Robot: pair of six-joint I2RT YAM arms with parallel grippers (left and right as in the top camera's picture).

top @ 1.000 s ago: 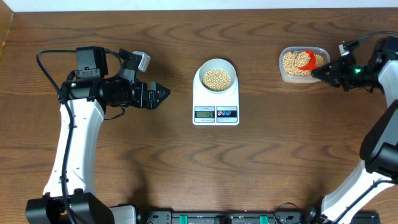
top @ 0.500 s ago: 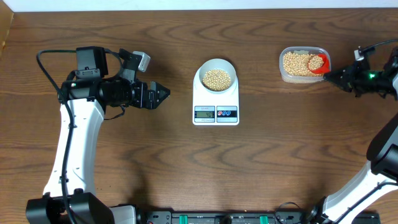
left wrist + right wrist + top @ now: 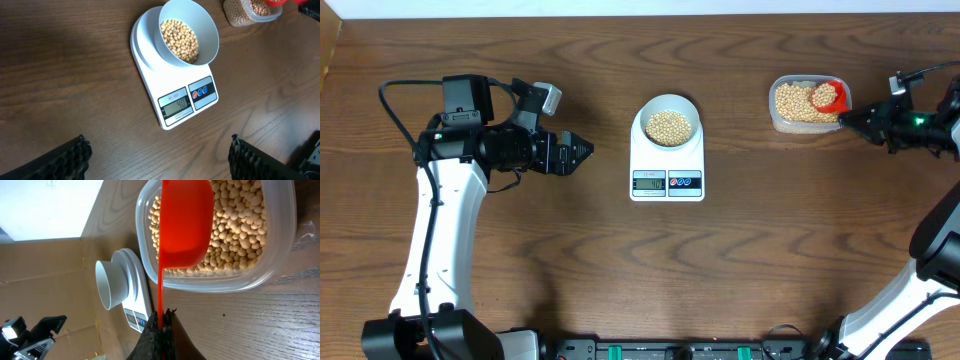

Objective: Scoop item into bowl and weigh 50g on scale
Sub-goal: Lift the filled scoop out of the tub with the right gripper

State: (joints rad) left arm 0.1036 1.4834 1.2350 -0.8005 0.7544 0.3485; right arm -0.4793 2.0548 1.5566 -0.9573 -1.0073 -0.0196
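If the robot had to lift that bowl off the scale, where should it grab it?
Take the bowl by its rim, probably from above, pinching the wall inside and out. It stands upright and open on the scale, its walls flare, and the beans lie low.

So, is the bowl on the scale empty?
No, partly filled: soybean-like beans cover the bottom of the bowl; its upper wall is bare.

Bright even light, soft shadows, sharp focus (left-wrist corner dimmer).
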